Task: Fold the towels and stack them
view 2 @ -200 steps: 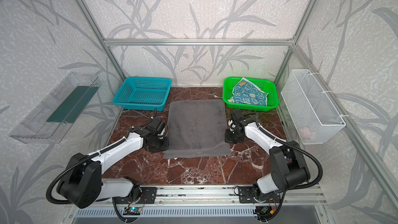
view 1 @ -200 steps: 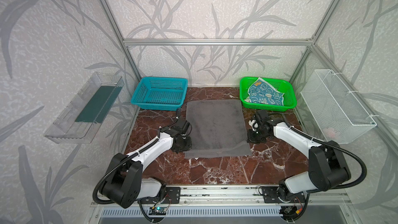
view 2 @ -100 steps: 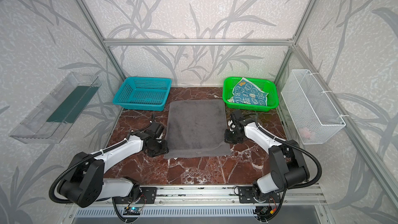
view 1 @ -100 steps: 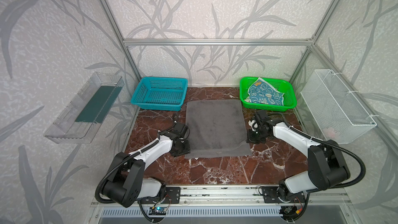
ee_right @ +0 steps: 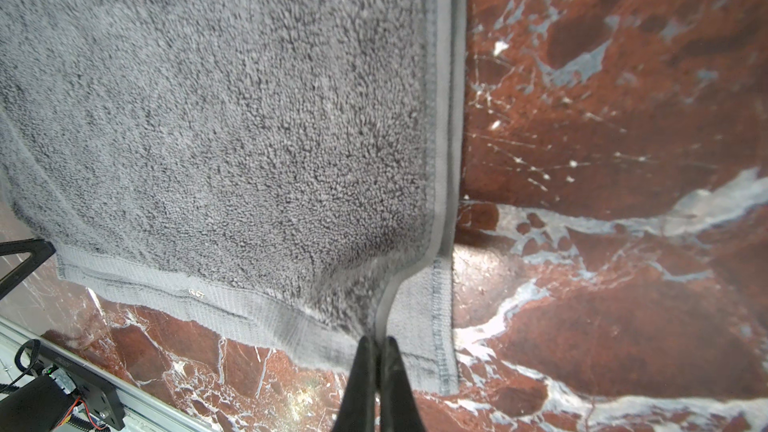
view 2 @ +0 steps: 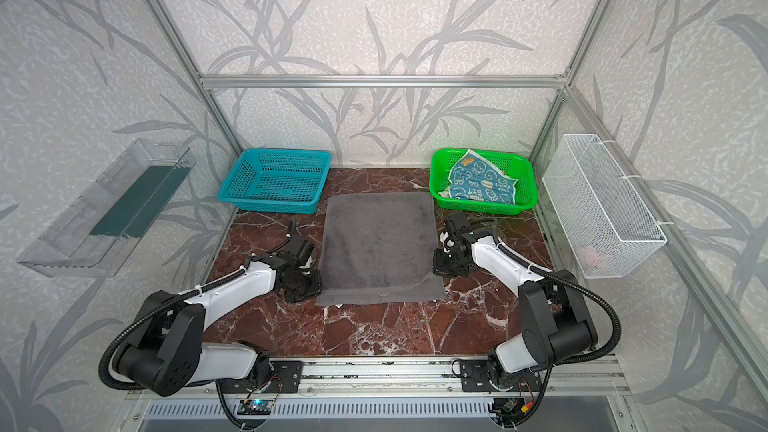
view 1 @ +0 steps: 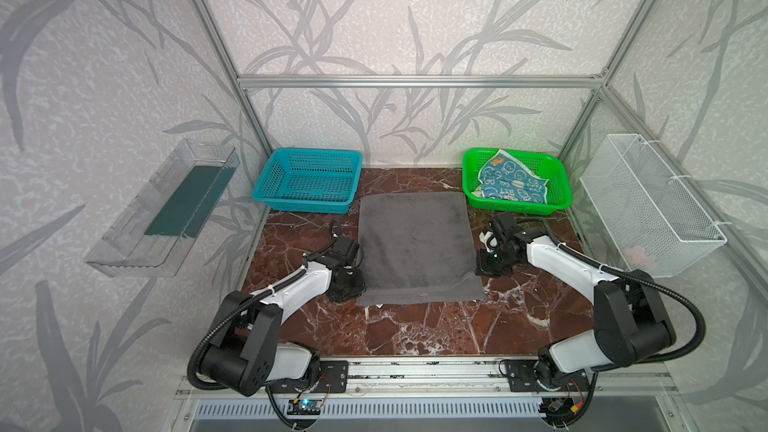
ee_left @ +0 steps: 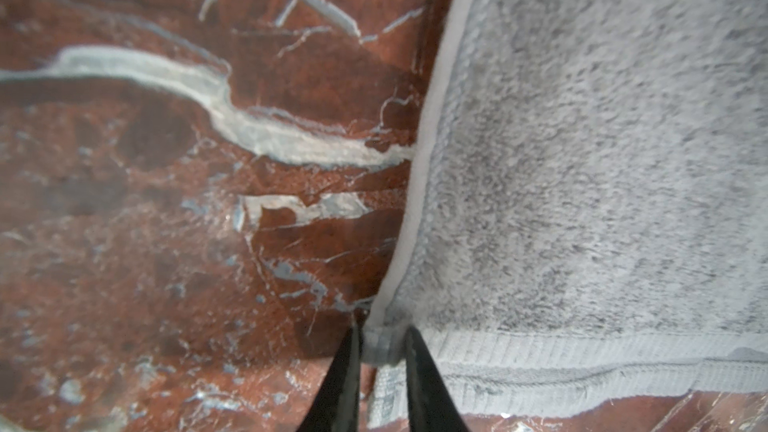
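Observation:
A dark grey towel (view 1: 415, 243) (view 2: 378, 243) lies flat in two layers on the red marble table, seen in both top views. At its near left corner sits my left gripper (ee_left: 383, 328) (view 1: 351, 286), jaws closing on the corner of the towel (ee_left: 582, 160). Over at the near right corner, my right gripper (ee_right: 376, 340) (view 1: 484, 268) is shut on the lifted upper-layer hem of the towel (ee_right: 208, 118). A teal-blue printed towel (view 1: 511, 182) (view 2: 482, 180) lies crumpled in the green basket (view 1: 515, 206).
A blue basket (view 1: 307, 180) with nothing in it stands at the back left, just short of the grey towel's far corner. A white wire basket (view 1: 648, 201) hangs on the right wall and a clear tray (view 1: 166, 205) on the left wall. Bare marble (view 1: 415, 330) lies in front of the towel.
My left gripper has shifted slightly nearer along the towel's left edge and narrowed its jaws onto the near left corner. The right arm has not moved.

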Robot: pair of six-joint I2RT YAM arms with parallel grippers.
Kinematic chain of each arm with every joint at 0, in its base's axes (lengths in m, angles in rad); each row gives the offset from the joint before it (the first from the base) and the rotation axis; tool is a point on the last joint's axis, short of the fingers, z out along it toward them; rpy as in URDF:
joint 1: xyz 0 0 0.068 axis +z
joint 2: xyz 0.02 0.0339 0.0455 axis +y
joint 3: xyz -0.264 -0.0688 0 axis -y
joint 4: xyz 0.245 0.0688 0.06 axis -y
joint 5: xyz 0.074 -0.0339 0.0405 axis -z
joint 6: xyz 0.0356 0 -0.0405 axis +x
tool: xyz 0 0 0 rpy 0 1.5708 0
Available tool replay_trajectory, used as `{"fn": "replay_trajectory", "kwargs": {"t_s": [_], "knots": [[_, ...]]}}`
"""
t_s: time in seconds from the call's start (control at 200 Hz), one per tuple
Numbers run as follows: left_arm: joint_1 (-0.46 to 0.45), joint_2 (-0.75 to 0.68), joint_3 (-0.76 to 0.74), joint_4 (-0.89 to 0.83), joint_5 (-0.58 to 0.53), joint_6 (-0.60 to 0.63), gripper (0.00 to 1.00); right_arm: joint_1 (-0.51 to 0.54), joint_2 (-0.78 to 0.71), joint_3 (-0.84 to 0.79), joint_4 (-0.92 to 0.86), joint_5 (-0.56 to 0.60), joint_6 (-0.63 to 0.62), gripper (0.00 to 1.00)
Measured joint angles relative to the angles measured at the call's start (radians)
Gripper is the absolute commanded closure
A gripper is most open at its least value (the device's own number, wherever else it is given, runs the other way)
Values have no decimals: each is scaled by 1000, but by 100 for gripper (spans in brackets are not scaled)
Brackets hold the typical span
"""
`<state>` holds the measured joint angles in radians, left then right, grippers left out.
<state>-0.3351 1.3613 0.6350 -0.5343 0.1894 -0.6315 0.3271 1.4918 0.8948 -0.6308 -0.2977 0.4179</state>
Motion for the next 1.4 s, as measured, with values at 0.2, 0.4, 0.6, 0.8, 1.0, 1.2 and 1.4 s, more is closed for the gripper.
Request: {"fn": "replay_trajectory", "kwargs": {"t_s": [0.2,0.4,0.6,0.8,1.0,1.2,1.4], "knots": [[5,3,0,24,8,-1,100,0,0,-8,2,0,0,100],[7,3,11,13,2,8,100,0,0,-8,2,-4,-1,100],[11,-5,49,-24,-15,28,100,0,0,-8,2,-11,-3,100],[11,-46,67,-52,-22,39,100,0,0,-8,5,-19,-4,100],[11,-52,85,-47,17,63,100,0,0,-6,13,-27,-7,100],[11,-76,229,-94,56,101,100,0,-28,79,-45,-25,-35,100],[11,-264,246,-101,68,110,100,-6,-177,126,-81,-22,-58,100]]}}
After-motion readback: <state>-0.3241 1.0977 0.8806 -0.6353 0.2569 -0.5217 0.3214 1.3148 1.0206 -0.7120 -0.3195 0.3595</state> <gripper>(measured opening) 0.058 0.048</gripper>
